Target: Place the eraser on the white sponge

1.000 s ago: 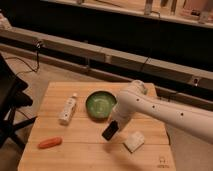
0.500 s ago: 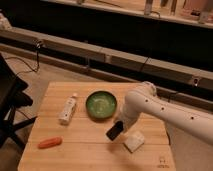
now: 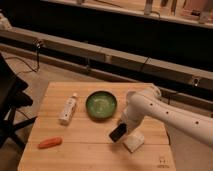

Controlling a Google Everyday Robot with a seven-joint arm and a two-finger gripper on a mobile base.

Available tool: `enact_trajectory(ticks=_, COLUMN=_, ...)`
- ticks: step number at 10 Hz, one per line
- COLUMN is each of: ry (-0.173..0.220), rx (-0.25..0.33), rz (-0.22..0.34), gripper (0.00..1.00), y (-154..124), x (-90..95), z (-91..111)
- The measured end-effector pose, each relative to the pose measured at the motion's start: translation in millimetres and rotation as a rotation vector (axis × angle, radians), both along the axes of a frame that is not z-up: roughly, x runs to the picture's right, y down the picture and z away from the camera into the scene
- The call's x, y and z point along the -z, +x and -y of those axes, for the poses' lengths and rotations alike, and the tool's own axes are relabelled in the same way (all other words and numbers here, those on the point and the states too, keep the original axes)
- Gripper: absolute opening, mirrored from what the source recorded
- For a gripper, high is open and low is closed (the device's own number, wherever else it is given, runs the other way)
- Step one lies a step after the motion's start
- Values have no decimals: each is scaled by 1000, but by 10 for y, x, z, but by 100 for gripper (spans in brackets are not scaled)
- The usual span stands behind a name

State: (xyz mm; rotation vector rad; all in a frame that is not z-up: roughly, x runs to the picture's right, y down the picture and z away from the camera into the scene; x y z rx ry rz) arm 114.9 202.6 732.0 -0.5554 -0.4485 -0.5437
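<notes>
The eraser (image 3: 117, 132), a small flat black bar, is held at the end of my white arm, tilted, well above the table. My gripper (image 3: 123, 128) is at the arm's tip, shut on the eraser. The white sponge (image 3: 134, 141), an off-white block, lies on the wooden table (image 3: 85, 150) just right of and below the eraser, close to it. The arm reaches in from the right and covers part of the sponge's far side.
A green bowl (image 3: 101, 104) sits at the table's middle back. A white bottle (image 3: 68, 109) lies left of it. An orange carrot (image 3: 50, 143) lies at the front left. A dark chair (image 3: 10, 100) stands left of the table.
The arm has moved right and toward the front, carrying the eraser closer to the sponge. Nothing else on the table has moved.
</notes>
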Motion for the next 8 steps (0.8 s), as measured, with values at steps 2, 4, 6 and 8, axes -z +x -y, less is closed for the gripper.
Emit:
enact_trajectory(ticks=2, ry=-5, rx=-17, rz=-10, gripper=0, y=102, x=19, z=-35)
enact_trajectory(ticks=4, ry=-7, rx=-45, rz=-24, gripper=0, y=178, x=-17, z=-89)
enact_trajectory(ticks=6, ry=-12, rx=-68, rz=-40, gripper=0, y=244, x=-21, z=-120)
enact_trajectory(ticks=8, ry=-20, rx=-102, rz=-61, gripper=0, y=393, x=-16, z=-144)
